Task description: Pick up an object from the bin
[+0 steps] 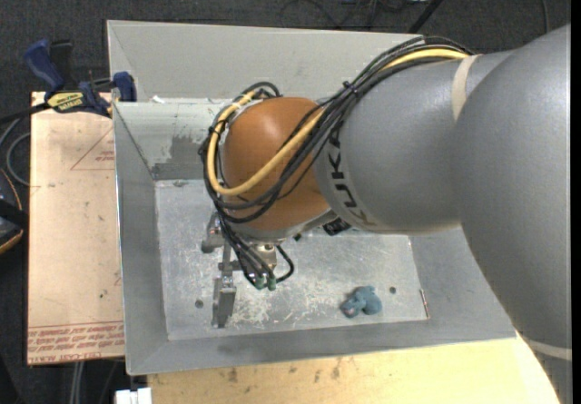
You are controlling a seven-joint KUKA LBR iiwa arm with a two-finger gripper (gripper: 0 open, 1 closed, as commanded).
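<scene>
My gripper [221,302] hangs low over the front left part of the bin floor, under the orange cover on the wrist. Nothing shows in it. A small blue lumpy thing [361,302] lies on the floor near the bin's front wall, to the right of the gripper and well apart from it.
The big grey arm and its orange cover with cables hide the middle and right of the bin. The scuffed floor shows at the left and along the front. The bin's left wall stands close to the gripper.
</scene>
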